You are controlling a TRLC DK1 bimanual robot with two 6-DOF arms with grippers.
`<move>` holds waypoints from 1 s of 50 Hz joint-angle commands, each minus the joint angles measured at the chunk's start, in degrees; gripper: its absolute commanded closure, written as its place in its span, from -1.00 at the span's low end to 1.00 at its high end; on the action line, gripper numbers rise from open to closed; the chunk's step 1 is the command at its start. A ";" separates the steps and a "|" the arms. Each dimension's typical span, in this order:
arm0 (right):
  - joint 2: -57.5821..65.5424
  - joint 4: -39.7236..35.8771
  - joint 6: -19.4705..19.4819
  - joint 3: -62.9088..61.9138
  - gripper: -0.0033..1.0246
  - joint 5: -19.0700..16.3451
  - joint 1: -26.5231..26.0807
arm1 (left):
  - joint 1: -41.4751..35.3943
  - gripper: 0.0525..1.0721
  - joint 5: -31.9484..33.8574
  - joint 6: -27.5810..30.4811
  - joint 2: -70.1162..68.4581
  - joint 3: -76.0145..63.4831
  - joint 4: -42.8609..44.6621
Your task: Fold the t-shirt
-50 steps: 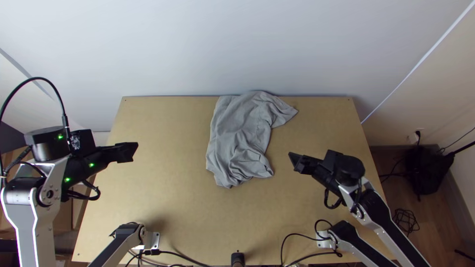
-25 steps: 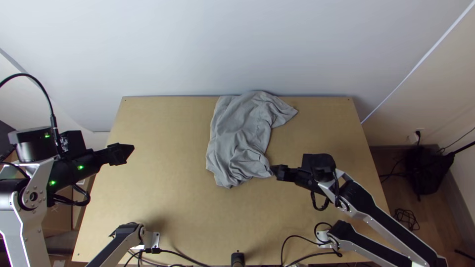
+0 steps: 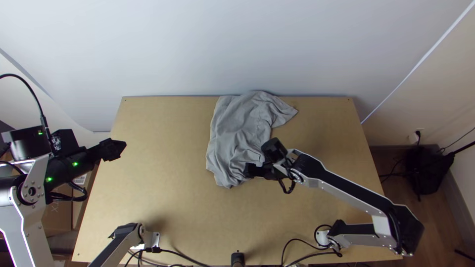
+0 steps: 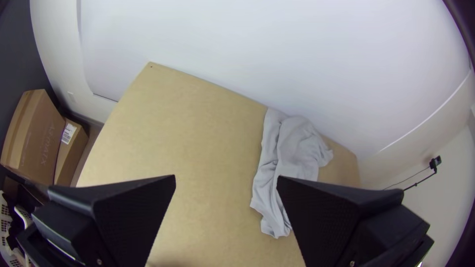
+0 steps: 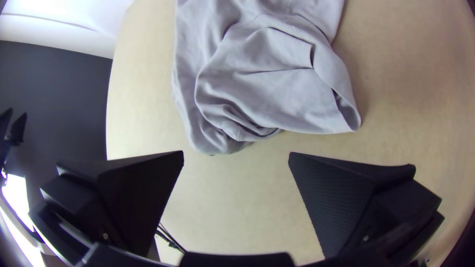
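The grey t-shirt (image 3: 237, 128) lies bunched and wrinkled in a long heap around the middle of the table, reaching the far edge. At its near right end is my right gripper (image 3: 247, 171), over the cloth's edge in the top view. In the right wrist view the right gripper (image 5: 236, 153) is open with nothing between its fingers, and the shirt (image 5: 267, 84) lies beyond the fingertips. My left gripper (image 3: 121, 149) hangs over the table's left edge, away from the cloth. In the left wrist view the left gripper (image 4: 226, 179) stands open; its finger overlaps part of the shirt (image 4: 297, 148).
Bare wooden table (image 3: 163, 138) spreads to the left of the cloth, with more to its right. A wall (image 3: 237, 44) rises behind the far edge. Cables (image 3: 297, 242) run along the near edge, and cardboard boxes (image 4: 37, 133) stand beyond the table's left side.
My right gripper has moved left from the table's right side to the shirt's near end. The left gripper has drawn back slightly to the left. The shirt lies much as before.
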 commanded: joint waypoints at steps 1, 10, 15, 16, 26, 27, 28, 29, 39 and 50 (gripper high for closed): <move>3.81 0.07 -1.46 3.39 -0.91 0.15 0.51 | 1.40 -0.92 0.37 0.09 -0.09 -0.35 -0.66; 11.19 -0.81 -2.87 9.63 -0.86 0.06 0.95 | 3.33 -0.92 0.46 0.26 -0.44 -2.02 -0.57; 13.39 -0.81 -1.81 11.12 -0.84 -0.03 1.22 | 3.59 -0.92 0.46 0.26 -0.44 -2.10 -0.39; 13.74 -0.81 -1.81 11.30 -0.80 -0.03 1.31 | 3.59 -0.92 0.46 0.26 -0.44 -2.10 -0.39; 17.08 -0.81 -1.55 13.67 -0.70 0.06 2.10 | 3.59 -0.92 0.55 0.26 -0.79 -2.72 -0.39; 17.52 -0.81 -1.46 13.93 -0.70 0.06 2.01 | 3.59 -0.92 0.55 0.26 -0.88 -2.81 -0.39; 17.87 -0.81 -1.46 14.11 -0.70 0.06 2.01 | 3.59 -0.92 0.55 0.26 -0.96 -2.81 -0.39; 18.22 -0.81 -1.37 14.37 -0.69 0.06 2.01 | 3.68 -0.92 0.55 0.26 -1.05 -2.90 -0.39; 21.21 -0.81 -1.46 15.96 -0.67 0.06 2.80 | 3.77 -0.92 0.46 0.53 -1.67 -3.16 -0.39; 25.17 -1.51 -1.02 18.15 -0.49 -1.08 2.54 | 3.77 -0.92 0.46 0.88 -2.55 -4.65 -0.39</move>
